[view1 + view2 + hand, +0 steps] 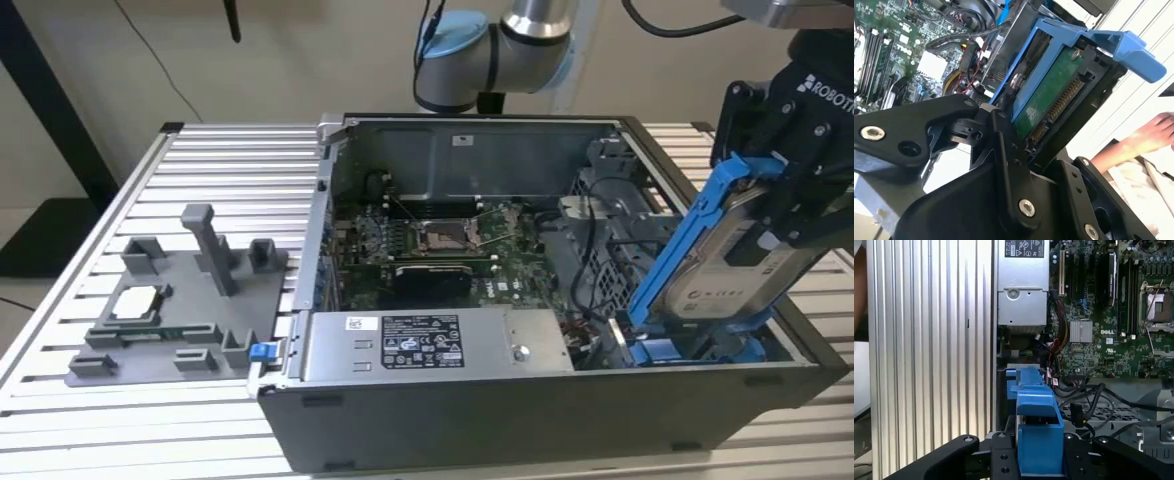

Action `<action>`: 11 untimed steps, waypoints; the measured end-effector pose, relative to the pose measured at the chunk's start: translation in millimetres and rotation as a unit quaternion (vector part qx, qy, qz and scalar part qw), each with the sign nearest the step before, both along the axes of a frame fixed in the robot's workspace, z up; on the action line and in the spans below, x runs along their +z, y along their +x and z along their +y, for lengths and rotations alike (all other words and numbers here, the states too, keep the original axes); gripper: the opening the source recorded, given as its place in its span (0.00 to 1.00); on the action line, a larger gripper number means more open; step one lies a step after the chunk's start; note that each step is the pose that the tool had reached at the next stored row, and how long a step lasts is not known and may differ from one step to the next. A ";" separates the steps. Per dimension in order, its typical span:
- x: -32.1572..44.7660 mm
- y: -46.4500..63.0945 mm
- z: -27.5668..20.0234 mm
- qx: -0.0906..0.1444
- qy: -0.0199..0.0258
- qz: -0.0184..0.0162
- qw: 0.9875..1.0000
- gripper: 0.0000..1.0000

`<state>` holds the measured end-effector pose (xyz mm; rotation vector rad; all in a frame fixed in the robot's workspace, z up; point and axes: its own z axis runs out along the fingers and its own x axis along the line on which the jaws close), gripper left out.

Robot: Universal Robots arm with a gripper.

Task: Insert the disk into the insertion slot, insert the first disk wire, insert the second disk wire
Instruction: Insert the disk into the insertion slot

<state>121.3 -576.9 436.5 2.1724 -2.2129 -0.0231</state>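
Observation:
In the exterior view my gripper (771, 215) is shut on the disk (727, 275), a silver-grey drive with a white label in a blue carrier frame (694, 225). The disk is tilted steeply, its lower end down in the insertion slot (694, 350) with blue rails at the case's front corner on the exterior view's right. The second wrist view shows the disk's green circuit board and connector (1054, 100) between black fingers (1004, 150). The first wrist view shows the blue carrier (1036, 425) clamped between the fingers (1099, 457). The disk wires cannot be told apart among the cables.
The open computer case (534, 420) holds a motherboard (441, 240), a labelled power supply (427, 340), a perforated grey cage (601, 265) and loose cables (1089, 395). A grey fixture (174, 300) sits on the slatted table. A person's hand (1149, 135) is beside the case.

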 end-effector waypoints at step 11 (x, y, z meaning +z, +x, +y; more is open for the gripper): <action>-14.3 3.2 0.0 0.000 0.010 0.000 1.000 0.00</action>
